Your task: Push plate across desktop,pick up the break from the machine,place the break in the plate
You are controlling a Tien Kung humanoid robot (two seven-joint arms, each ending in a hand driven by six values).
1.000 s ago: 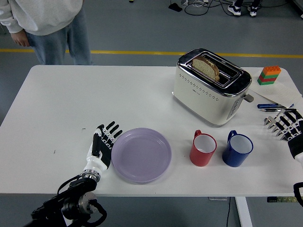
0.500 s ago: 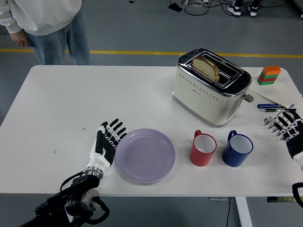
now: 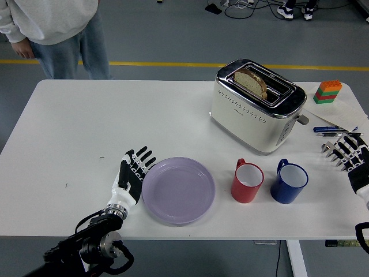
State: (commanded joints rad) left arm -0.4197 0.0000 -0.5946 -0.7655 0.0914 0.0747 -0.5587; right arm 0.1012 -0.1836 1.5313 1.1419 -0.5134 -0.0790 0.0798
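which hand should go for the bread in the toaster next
Likely the right hand: it rests open at the table's right edge, nearer the toaster and its bread. The left hand is open beside the plate, further away.

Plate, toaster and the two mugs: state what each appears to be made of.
Plate: likely plastic or glazed ceramic, lilac, with a soft, even sheen.
Toaster: cream body, painted metal or plastic, with a mirror-bright chrome top.
Red mug and blue mug: probably glazed ceramic, glossy outside, white inside.
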